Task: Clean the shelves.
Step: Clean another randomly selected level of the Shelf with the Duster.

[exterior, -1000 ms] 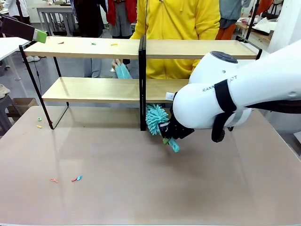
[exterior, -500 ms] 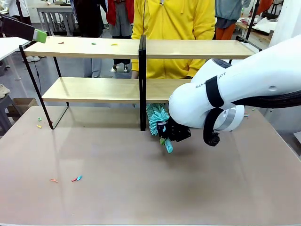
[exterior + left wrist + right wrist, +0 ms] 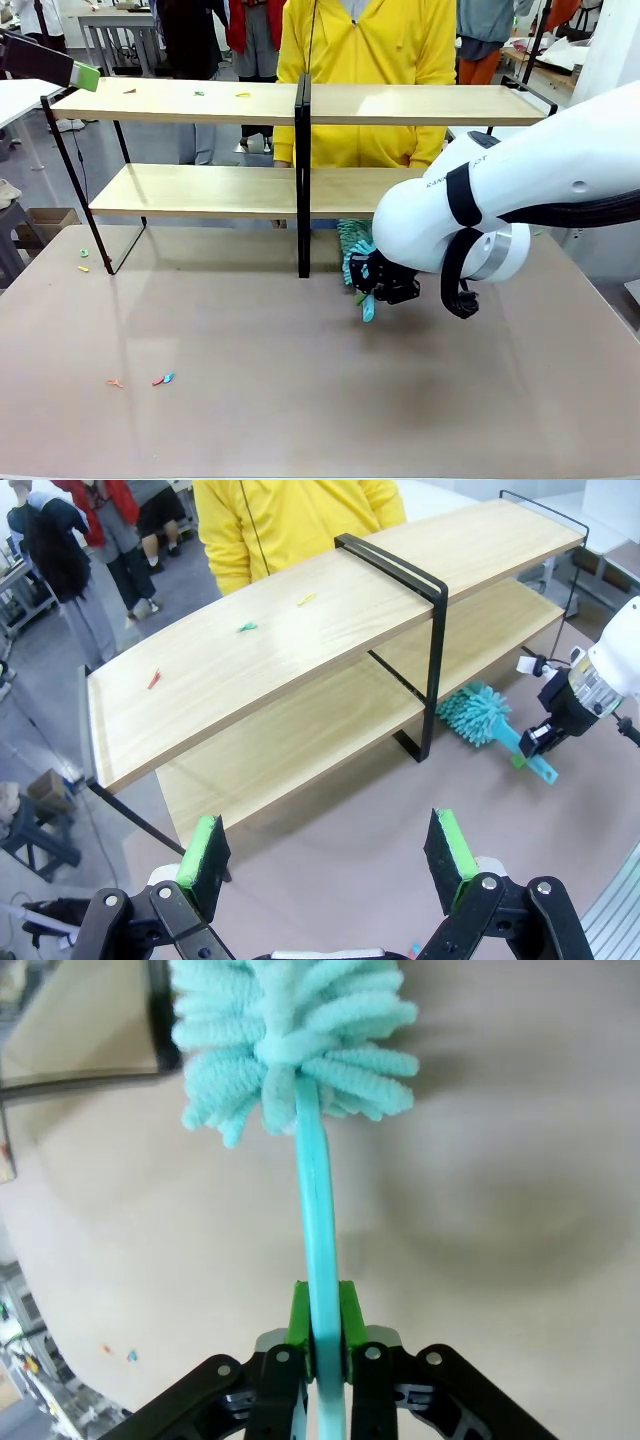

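Note:
The shelves (image 3: 200,190) are two long light-wood boards on a thin black frame with a central upright (image 3: 303,170). They also lie below my left gripper (image 3: 328,852), which hangs open and empty high above the rack's left end. My right gripper (image 3: 375,285) is shut on the handle of a teal fluffy duster (image 3: 354,243). The duster head sits low under the lower board, just right of the upright. The right wrist view has the handle (image 3: 318,1220) clamped between the green pads (image 3: 345,1315). Small coloured scraps (image 3: 247,627) lie on the top board.
A person in a yellow top (image 3: 370,60) stands behind the shelves at the far side. More coloured scraps (image 3: 165,379) lie on the brown table (image 3: 300,400) at front left, and a few (image 3: 83,262) near the rack's left leg. My big white right arm (image 3: 520,190) covers the rack's right part.
My right arm has shifted to the right with the duster, moving its head farther under the lower board. The person's hand with a teal item behind the shelves has withdrawn.

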Available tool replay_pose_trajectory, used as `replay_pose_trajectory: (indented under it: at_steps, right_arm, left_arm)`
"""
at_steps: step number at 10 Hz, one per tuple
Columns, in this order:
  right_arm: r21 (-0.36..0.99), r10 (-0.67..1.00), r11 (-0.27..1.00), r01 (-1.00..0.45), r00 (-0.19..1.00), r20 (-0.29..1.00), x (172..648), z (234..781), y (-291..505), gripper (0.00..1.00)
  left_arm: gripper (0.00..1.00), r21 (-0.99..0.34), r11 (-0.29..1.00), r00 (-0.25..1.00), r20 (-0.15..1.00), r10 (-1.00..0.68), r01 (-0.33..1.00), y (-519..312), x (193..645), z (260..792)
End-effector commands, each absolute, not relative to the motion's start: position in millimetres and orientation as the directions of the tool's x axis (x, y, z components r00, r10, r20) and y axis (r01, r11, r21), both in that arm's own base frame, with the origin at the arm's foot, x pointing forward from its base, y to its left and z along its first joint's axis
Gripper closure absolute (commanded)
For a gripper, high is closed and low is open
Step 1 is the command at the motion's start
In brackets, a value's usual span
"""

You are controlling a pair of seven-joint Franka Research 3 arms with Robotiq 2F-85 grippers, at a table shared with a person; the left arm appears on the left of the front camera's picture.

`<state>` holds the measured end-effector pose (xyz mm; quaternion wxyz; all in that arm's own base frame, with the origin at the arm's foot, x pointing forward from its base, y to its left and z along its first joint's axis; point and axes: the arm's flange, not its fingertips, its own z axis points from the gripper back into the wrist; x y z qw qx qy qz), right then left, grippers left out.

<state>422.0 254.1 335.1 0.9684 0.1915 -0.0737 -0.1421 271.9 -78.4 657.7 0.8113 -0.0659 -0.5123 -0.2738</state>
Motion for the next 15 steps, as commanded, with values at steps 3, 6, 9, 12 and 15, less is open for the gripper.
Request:
replay_pose_trajectory:
  at_steps: [3,6,9,12,15]
  right_arm:
    - [0.392,-0.488,0.825,0.407,0.862,0.133,416.3,338.9,230.3,0.88]
    - [0.436,-0.613,0.721,0.539,0.789,0.037,416.1,340.6,218.2,0.88]
    - [0.431,-0.581,0.749,0.504,0.811,0.061,421.1,337.8,214.8,0.88]
    - [0.431,-0.581,0.749,0.504,0.811,0.061,421.1,337.8,214.8,0.88]
    - [0.444,-0.628,0.707,0.551,0.778,0.034,416.1,342.2,208.0,0.88]
  left_arm:
    - [0.00,0.182,0.840,0.323,0.865,-0.384,0.512,-77.2,272.3,656.7]
    - [0.00,0.182,0.840,0.323,0.865,-0.384,0.512,-77.2,272.3,656.7]
    - [0.00,0.182,0.840,0.323,0.865,-0.384,0.512,-77.2,272.3,656.7]
    - [0.00,0.182,0.840,0.323,0.865,-0.384,0.512,-77.2,272.3,656.7]
    - [0.00,0.182,0.840,0.323,0.865,-0.384,0.512,-77.2,272.3,656.7]
